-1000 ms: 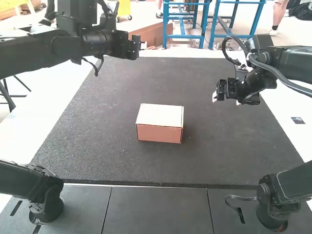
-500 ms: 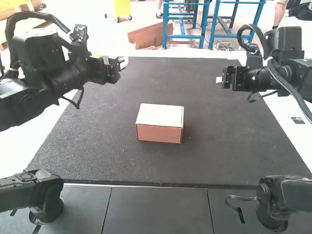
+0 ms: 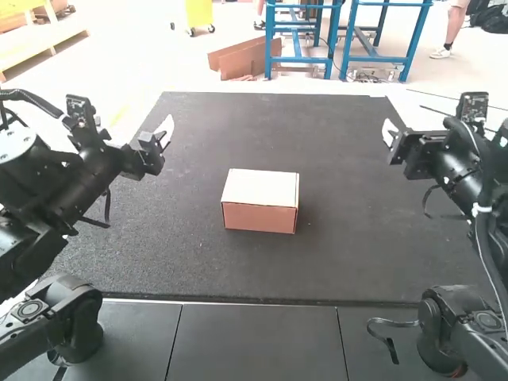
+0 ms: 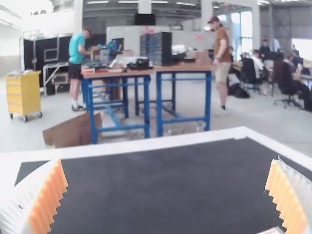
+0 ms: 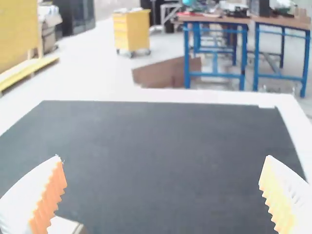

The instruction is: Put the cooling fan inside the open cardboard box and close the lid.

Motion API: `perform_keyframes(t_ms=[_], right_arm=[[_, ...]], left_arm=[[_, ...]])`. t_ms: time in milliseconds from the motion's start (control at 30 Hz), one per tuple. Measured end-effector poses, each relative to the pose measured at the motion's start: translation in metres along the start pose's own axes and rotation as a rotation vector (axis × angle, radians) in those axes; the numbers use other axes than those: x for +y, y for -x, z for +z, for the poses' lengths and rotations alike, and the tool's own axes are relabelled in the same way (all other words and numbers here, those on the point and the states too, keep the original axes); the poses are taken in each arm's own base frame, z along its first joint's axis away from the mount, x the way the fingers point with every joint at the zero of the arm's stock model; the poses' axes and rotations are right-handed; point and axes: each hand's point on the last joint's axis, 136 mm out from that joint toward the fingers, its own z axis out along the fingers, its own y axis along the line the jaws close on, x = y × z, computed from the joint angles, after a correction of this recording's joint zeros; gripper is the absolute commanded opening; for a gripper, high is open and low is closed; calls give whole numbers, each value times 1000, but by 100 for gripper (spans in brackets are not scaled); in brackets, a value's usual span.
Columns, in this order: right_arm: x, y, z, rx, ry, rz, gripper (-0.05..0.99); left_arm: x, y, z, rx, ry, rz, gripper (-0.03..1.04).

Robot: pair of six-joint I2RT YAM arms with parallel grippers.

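One smooth, rectangular cardboard box point(image 3: 260, 200)

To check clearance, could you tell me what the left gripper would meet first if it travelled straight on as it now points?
Nothing, as far as I can see: the open left gripper points out over the bare black textured mat, and the closed brown cardboard box seems off its line.

No text, label or number can be read on the cardboard box point(image 3: 260, 200)

left gripper point(image 3: 161, 136) drew back toward left edge | right gripper point(image 3: 393, 141) withdrew toward right edge
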Motion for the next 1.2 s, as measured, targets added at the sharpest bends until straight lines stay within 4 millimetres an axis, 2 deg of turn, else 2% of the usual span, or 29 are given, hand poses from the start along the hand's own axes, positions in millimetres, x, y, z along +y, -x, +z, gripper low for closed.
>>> perform_keyframes(t_ms=[167,267,333,400,500,667,767,867,967,1200], right_arm=[[-5,15,-21,-163,-34,-52,91],[-6,35,-28,-257,-47,-72,91],[-7,41,-28,-300,-57,-85,91],[-9,28,-24,-283,-64,-93,91],[-11,-12,-12,-215,-68,-100,91],[-14,-82,0,-44,-71,-81,91],[-15,-106,0,51,-74,-61,91],[-15,-119,-1,105,-73,-45,91],[-16,-128,-2,141,-74,-40,91],[-18,-129,-2,144,-84,-34,91]], left_arm=[[2,-14,-12,-45,7,25,97],[3,-24,-18,-61,8,40,97],[3,-31,-20,-65,9,47,97],[3,-34,-20,-71,9,50,97],[3,-40,-19,-69,11,54,97],[4,-61,-18,-10,13,62,97],[4,-78,-19,58,11,65,97],[4,-95,-20,128,9,60,97],[6,-103,-21,161,18,54,97],[26,-121,-26,235,104,43,96]])
